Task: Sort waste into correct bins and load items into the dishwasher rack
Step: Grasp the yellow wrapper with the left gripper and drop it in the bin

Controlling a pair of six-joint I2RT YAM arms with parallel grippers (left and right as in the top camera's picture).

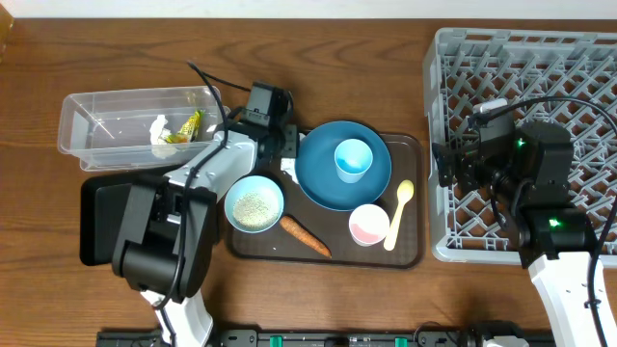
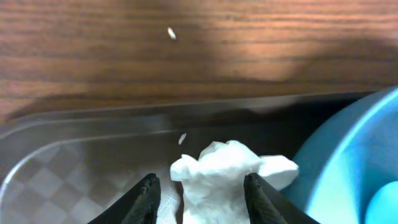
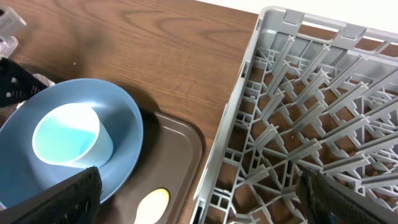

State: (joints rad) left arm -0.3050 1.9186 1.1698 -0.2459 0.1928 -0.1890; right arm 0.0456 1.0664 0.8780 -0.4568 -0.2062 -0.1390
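At the far left the clear tub (image 1: 96, 145) sits on the table (image 1: 366, 67) with a wad of tissue (image 1: 160, 130) and a yellow-green wrapper (image 1: 191, 122) lying together at its right end. Just below it is the black tray (image 1: 94, 226), largely hidden under the left arm. The left gripper (image 2: 202, 199) is low over the top left corner of the brown tray (image 1: 415, 154), its fingers (image 2: 146, 196) partway apart with a second tissue (image 2: 227, 168) between them. A thin dark gap shows on one side, so they are not closed on it, and the tissue rests on the tray beside the plate's rim. On the brown tray, a light blue bowl (image 1: 254, 204) holds rice (image 1: 254, 207) and an orange carrot (image 1: 305, 236) lies just to its right. The big blue plate (image 1: 323, 178) carries a blue cup (image 1: 353, 159) (standing upright, mouth up). Further right come the white cup (image 1: 368, 224) with its pink inside and the pale yellow spoon (image 1: 399, 213). At the right stands the grey rack (image 1: 463, 58). The right gripper (image 3: 199, 208) hangs over its left edge, fingers spread wide and holding nothing.
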